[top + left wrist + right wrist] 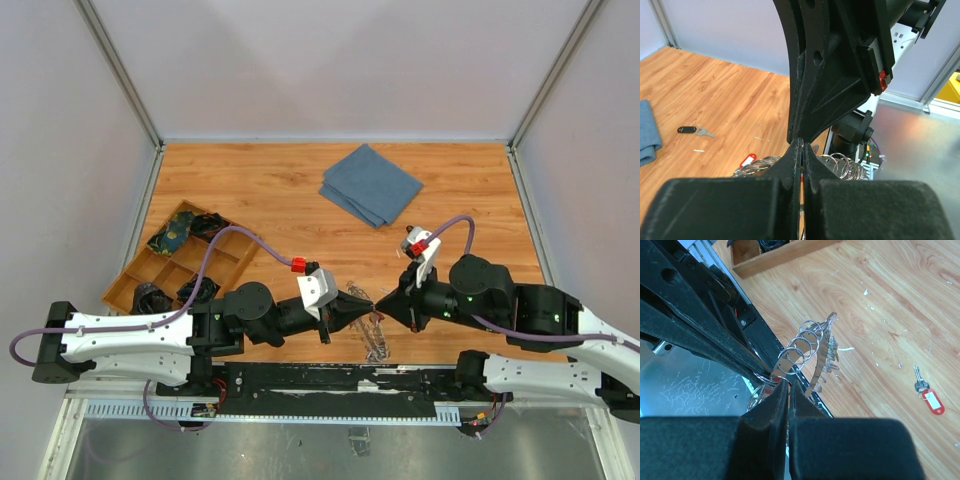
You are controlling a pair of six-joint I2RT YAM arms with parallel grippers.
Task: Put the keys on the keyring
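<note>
Right fingers point(777, 400) pressed closed on the rim of the keyring point(810, 347), whose silvery coils fan out from their tips. The left fingers point(792, 165) are also closed, their tips meeting the right pair point to point at the same stretch of ring. Whether they clamp the metal as well cannot be told.

The keyring stands on edge below that meeting point, just above the near edge of the wooden desk point(270, 190), with the black base rail along that edge. From above, the two arms reach in from either side and the ring hangs between them.

A red-tagged key point(931, 401) lies flat on the desk, well apart from the ring. A black-tagged key point(686, 130) rests farther out on the boards with a bare silver key touching it.

A folded blue cloth point(372, 185) sits near the back of the desk. A wooden tray point(780, 257) with dark items in its compartments occupies the left side.
</note>
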